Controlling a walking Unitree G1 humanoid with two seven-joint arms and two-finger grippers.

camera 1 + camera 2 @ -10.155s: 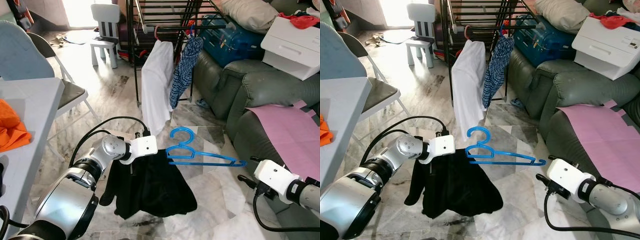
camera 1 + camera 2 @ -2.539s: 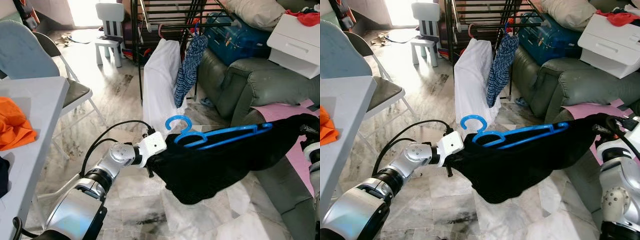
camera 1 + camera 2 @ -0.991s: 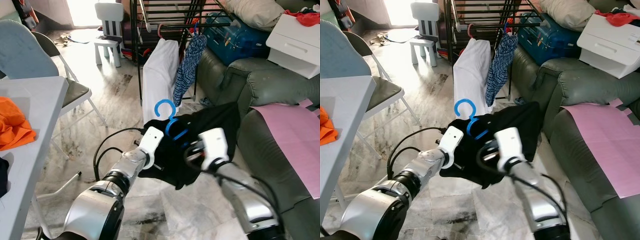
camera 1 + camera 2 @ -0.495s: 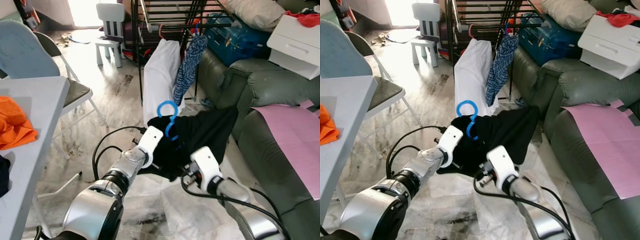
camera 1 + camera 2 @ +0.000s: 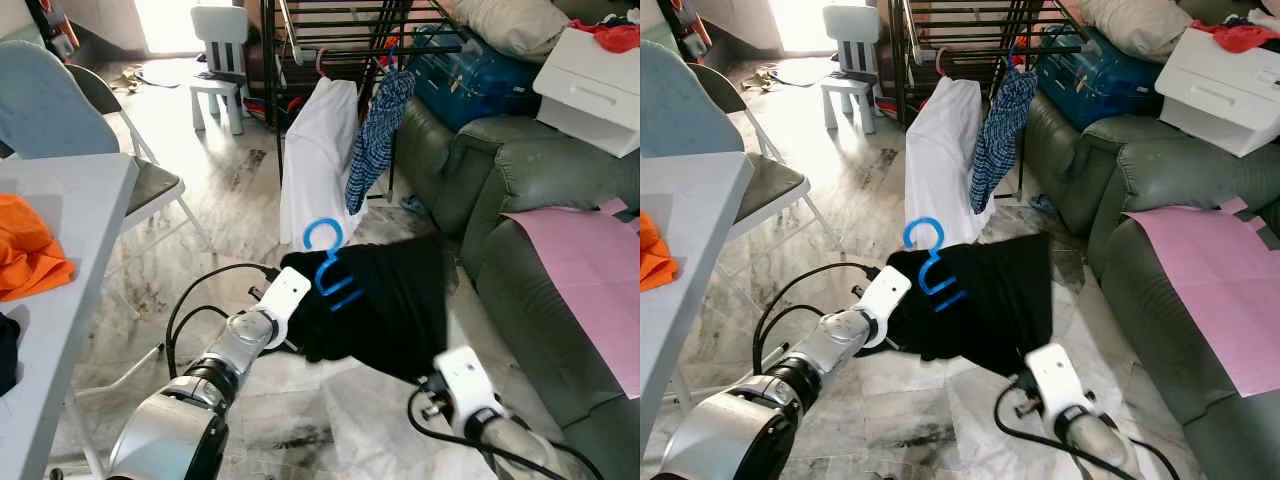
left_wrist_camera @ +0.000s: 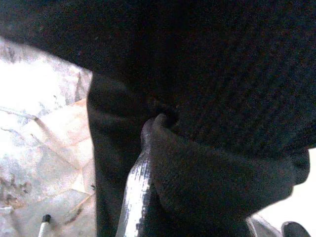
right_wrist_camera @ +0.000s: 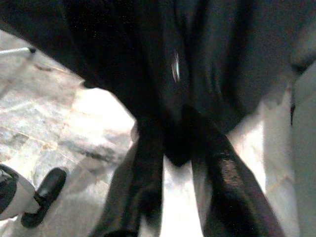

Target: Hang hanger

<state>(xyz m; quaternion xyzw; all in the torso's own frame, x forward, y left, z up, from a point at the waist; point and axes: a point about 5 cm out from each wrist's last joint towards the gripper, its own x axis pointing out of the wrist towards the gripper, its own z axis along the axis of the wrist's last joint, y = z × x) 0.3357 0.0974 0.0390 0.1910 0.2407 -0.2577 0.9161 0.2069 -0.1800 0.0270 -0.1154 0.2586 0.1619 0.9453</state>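
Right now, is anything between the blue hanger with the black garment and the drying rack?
Yes. The white shirt and blue patterned garment hang on the drying rack, directly beyond the blue hanger carrying the black garment.

You have a bright blue hanger (image 5: 326,262) showing against a black garment (image 5: 385,305). Behind them hang a plain white shirt (image 5: 316,165) and a blue-and-white checked one (image 5: 375,140) on a dark metal rack (image 5: 330,25). The sofa (image 5: 520,190) is grey-green with a pink sheet (image 5: 590,270) on it; the floor (image 5: 220,180) is pale veined marble, and orange cloth (image 5: 30,245) sits on the white surface (image 5: 75,215).
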